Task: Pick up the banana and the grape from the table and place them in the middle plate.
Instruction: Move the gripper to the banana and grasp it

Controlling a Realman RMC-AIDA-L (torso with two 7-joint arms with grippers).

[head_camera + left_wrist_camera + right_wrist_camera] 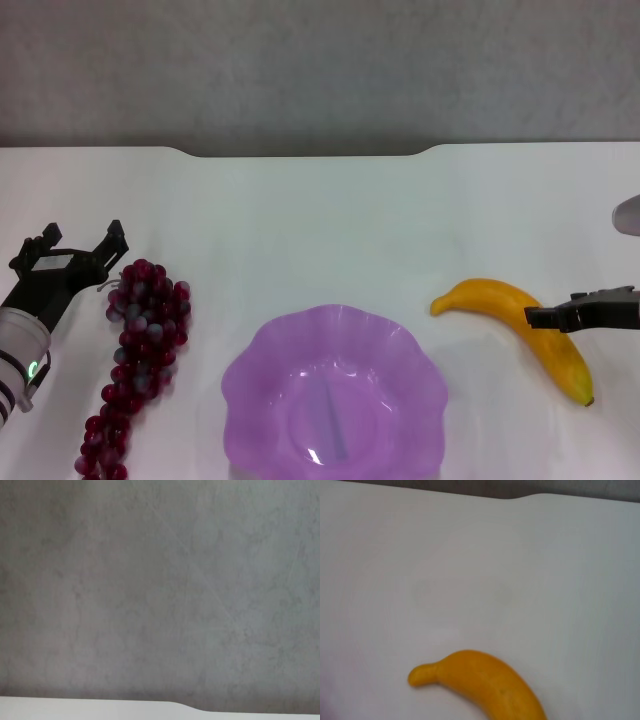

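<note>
Nearest the head camera, the middle plate (335,395), translucent purple with scalloped rim, resting on the table (330,220), white and smooth, notched far edge against a grey wall (320,70). Left gripper (78,245), fingers spread wide, holding nothing, just beside the upper end of the grape (140,350), left of plate; right gripper (545,317) over the banana's (520,320) middle, right of plate, finger spread not discernible.

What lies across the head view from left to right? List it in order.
Left claw → the grape → the middle plate → the banana → right claw, which overlaps the banana's middle.
</note>
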